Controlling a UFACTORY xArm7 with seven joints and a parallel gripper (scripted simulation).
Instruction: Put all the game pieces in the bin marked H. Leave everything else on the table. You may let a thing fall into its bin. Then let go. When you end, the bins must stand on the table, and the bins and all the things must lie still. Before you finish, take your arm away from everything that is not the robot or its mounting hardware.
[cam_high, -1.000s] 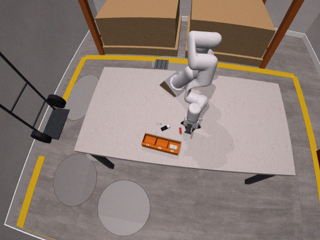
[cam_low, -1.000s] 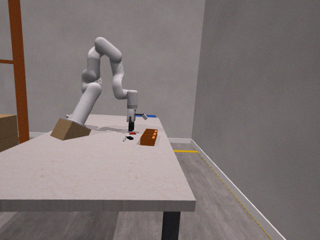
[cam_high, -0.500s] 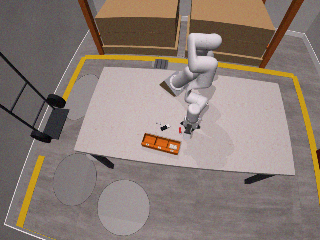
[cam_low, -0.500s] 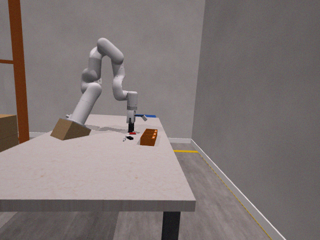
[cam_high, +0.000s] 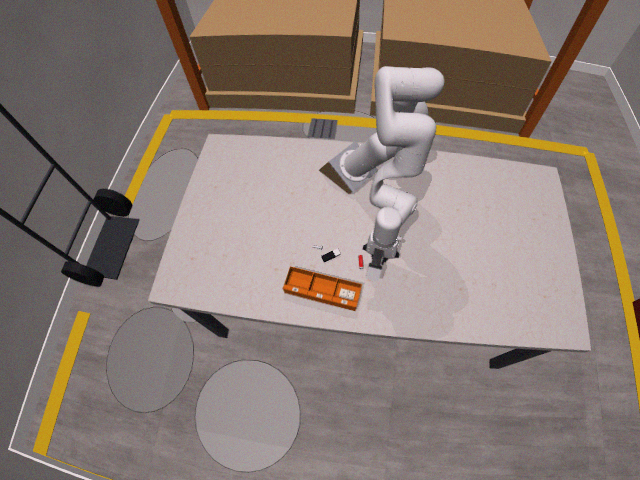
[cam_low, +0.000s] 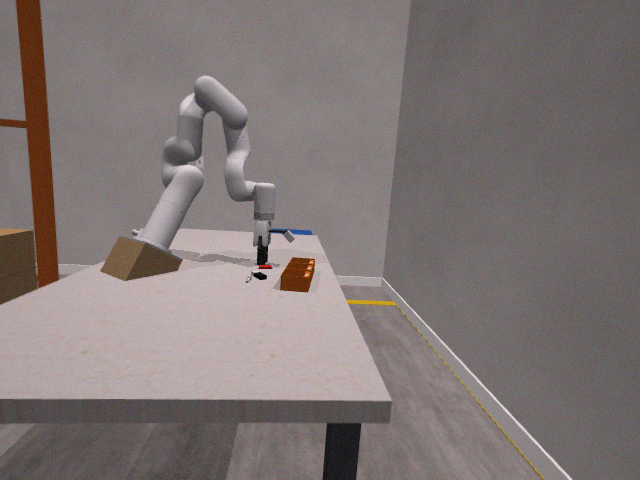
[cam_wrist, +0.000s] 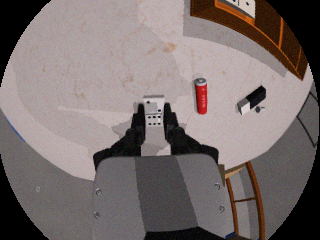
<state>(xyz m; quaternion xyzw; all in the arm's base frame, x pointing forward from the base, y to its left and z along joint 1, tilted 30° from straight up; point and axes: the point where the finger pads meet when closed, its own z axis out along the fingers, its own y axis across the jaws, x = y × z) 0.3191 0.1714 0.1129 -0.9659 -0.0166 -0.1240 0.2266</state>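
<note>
My gripper (cam_wrist: 154, 111) is low on the table and shut on a white domino tile with black pips (cam_wrist: 154, 111). In the top view the gripper (cam_high: 375, 264) stands just right of the orange bin row (cam_high: 322, 287). The row has three compartments. The bin labels are too small to read. A red cylinder (cam_high: 360, 261) lies just left of the gripper and also shows in the wrist view (cam_wrist: 202, 95).
A black and white block (cam_high: 330, 254) and a small pale piece (cam_high: 317, 246) lie left of the red cylinder. The arm's tan base wedge (cam_high: 338, 175) sits at the back of the table.
</note>
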